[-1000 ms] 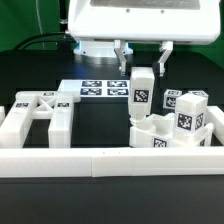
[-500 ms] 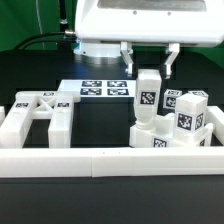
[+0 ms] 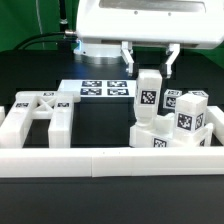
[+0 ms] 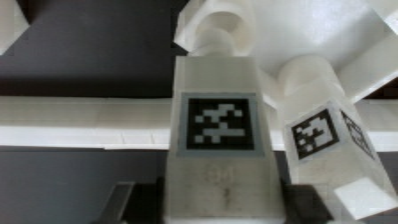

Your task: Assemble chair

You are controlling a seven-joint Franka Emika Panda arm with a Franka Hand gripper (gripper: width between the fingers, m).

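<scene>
You see a black table (image 3: pixel 100 120). On it: the marker board (image 3: pixel 100 89) at the back, a long white border wall (image 3: pixel 110 160) along the front edge, an X-braced chair frame (image 3: pixel 38 115) at the exterior view's left, and a cluster of tagged chair blocks (image 3: pixel 180 125) at its right.

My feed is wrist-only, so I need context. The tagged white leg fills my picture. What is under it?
Observer: The leg stands upright in the gripper. Its lower end is at a round socket in a cluster of white chair parts.
Operator: Anything off to the side?
Observer: A big cross-braced chair panel lies apart from that cluster, at the exterior view's left.
Operator: And toward the camera?
Observer: The low white border wall runs along the front of all the parts.
</scene>
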